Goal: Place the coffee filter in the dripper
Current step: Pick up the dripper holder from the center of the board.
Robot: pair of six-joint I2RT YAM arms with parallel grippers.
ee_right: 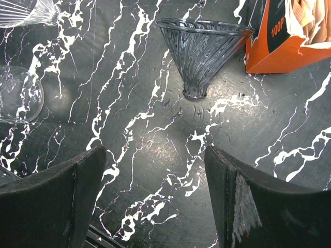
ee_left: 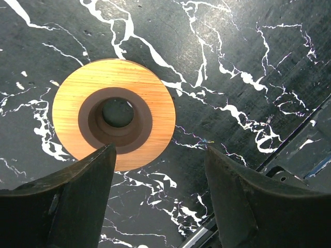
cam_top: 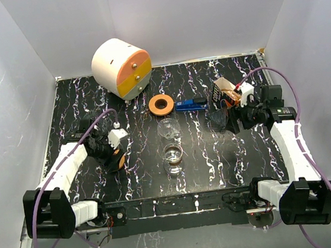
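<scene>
Lying on its side on the bench (cam_top: 205,161), the dripper (ee_right: 200,50) is not yet ready to load. Coffee filters (ee_right: 306,18) sit in the orange box (ee_right: 271,51) at its 2 o'clock. Right fingers (ee_right: 49,201) gape empty before the dripper; left fingers (ee_left: 62,201) gape empty over a wooden ring (ee_left: 150,103).

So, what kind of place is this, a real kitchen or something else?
Probably a robot test booth, not a kitchen: plain white walls enclose a black marbled table, with coffee props laid out, such as a glass dripper and a filter box.
</scene>
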